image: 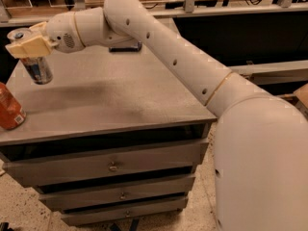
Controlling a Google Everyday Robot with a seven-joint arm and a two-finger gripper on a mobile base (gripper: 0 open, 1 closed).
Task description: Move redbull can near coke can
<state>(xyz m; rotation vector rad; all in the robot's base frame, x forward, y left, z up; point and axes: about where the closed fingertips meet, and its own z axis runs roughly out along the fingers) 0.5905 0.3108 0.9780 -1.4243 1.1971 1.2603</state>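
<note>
The redbull can (37,69), slim and silver-blue with a silver top, is upright at the table's left side. My gripper (26,46) is shut on its upper part, with cream fingers (33,44) wrapped around it. I cannot tell whether the can's base touches the table top. The coke can (9,109), wider and orange-red, stands at the table's front left corner, partly cut off by the frame's edge. It is in front of and a little to the left of the redbull can, with a gap between them.
The grey table top (120,95) sits on a cabinet with several drawers (113,166). A small black object (126,47) lies at the back, mostly hidden behind my arm (183,61). Shelving and a dark ledge stand behind the table.
</note>
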